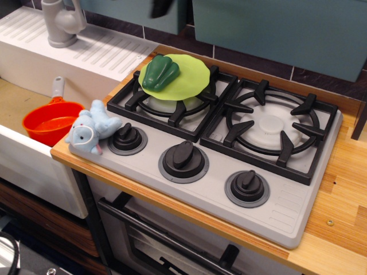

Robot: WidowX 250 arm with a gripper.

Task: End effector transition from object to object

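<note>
Only a black tip of my gripper (160, 7) shows at the top edge, high above the back left of the stove; how its jaws stand cannot be told. A green toy pepper (160, 73) lies on a light green plate (189, 77) on the left burner grate (172, 106), well below the gripper. A light blue plush toy (90, 129) lies at the stove's front left corner beside the left knob (127, 138).
An orange pot (50, 121) with a grey handle sits in the sink on the left. A grey faucet (61, 22) stands at the back left. The right burner grate (269, 129) is bare. The wooden counter (338, 200) runs along the right.
</note>
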